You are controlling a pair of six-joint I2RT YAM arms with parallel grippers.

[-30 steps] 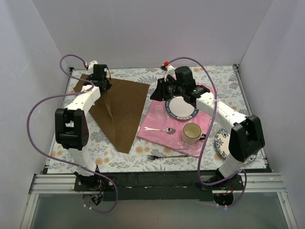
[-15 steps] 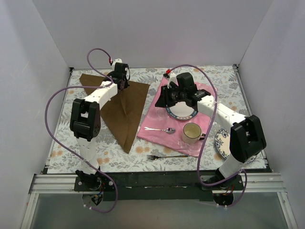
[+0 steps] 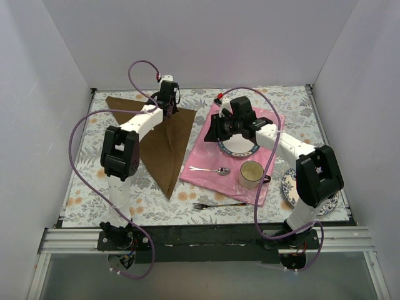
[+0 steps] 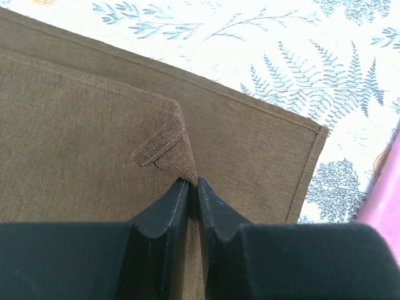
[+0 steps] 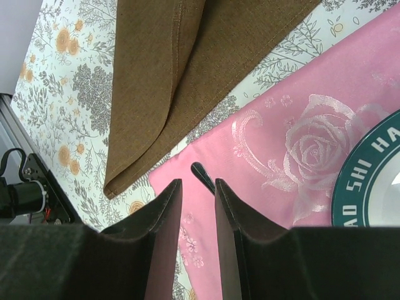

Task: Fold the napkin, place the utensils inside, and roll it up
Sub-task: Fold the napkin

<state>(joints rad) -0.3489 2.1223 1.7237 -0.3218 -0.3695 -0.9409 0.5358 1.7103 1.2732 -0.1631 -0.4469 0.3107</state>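
- Top view: the napkin (image 3: 164,140) lies on the tabletop (image 3: 87,181), left of the pink cloth (image 3: 219,181). It is a long triangle with its tip toward the near edge.
- The left jaws sit at its far right corner, so the left arm is the nearer one. The right jaws hover over the pink cloth's left edge, just beside the napkin.
- The fork (image 3: 219,204) lies crosswise by the front edge, well apart from both jaws.
- Left wrist view: the left jaws are pressed together, pinching a turned-over corner (image 4: 165,147) of the napkin. The lower layer's corner (image 4: 315,134) lies ahead and to the right, uncovered. I judge the pull should go that way.
- Right wrist view: the right jaws are spread partway with nothing gripped, and pink cloth lies under them. The napkin lies up and left of them, its doubled edge running away from the jaws.
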